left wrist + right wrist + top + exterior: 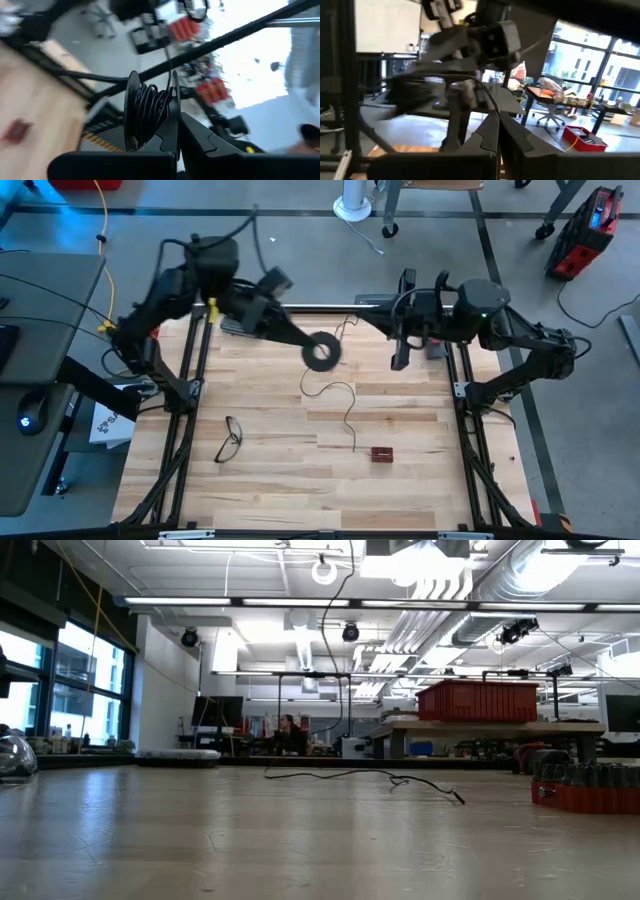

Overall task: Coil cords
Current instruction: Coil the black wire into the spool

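Note:
The cord is a thin dark wire wound partly on a small round black reel (321, 351) with a pale centre. My left gripper (310, 347) is shut on the reel (150, 107) high above the table's middle. From the reel (323, 570) the wire (335, 660) hangs down, and its free length (345, 405) lies in loose curves on the table. My right gripper (360, 302) is shut on a strand of the wire (485, 95) near the far edge, right of the reel. My left gripper pinches one flange of the reel (175, 112) between its two fingers, which come roughly level from the table's left. The reel is held roughly flat, lifted clear of the table, its wound wire beside the fingers. My right gripper pinches the thin wire (494, 111) between its fingertips, roughly level from the table's right. The wire leaves the tips in a slack curve toward the left arm, clear of the table.
Black-framed eyeglasses (230, 438) lie near the table's left front. A small red block (381, 453) sits near the front, right of the wire's end (355, 448). A yellow cable (105, 240) hangs off the table at far left. Black frame rails (190, 380) border both sides.

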